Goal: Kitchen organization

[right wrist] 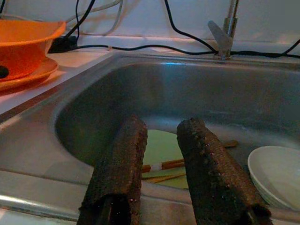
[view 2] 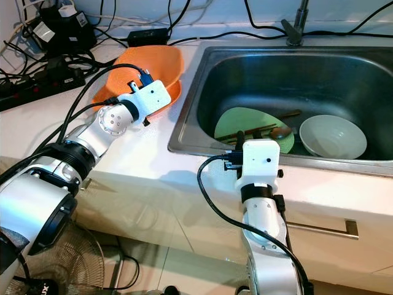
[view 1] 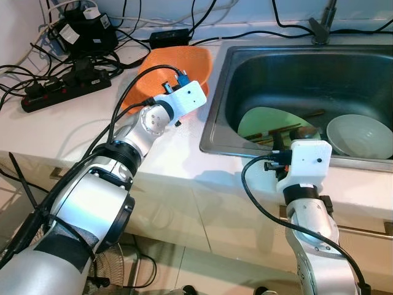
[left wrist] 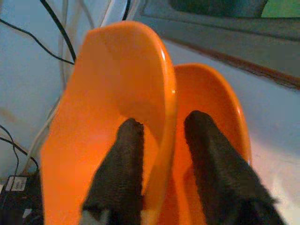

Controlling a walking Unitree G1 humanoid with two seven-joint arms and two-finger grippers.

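Observation:
An orange bowl (view 1: 178,61) rests on an orange plate (view 2: 167,98) on the white counter, left of the sink. My left gripper (left wrist: 161,123) is open astride the bowl's near rim, with one finger (left wrist: 124,154) inside the bowl and the other outside it, above the plate (left wrist: 211,93). My right gripper (right wrist: 163,125) hovers open over the front edge of the steel sink (view 1: 215,132) with nothing between its fingers. In the sink lie a green plate (view 1: 267,121), a white bowl (view 1: 359,136), chopsticks (right wrist: 164,165) and a spoon (view 2: 282,131).
Black power strips (view 1: 64,86) and tangled cables crowd the back left of the counter. The faucet (view 2: 295,27) stands behind the sink. A drawer handle (view 2: 319,228) sits below the counter front, and a fan (view 2: 86,258) stands on the floor at the left.

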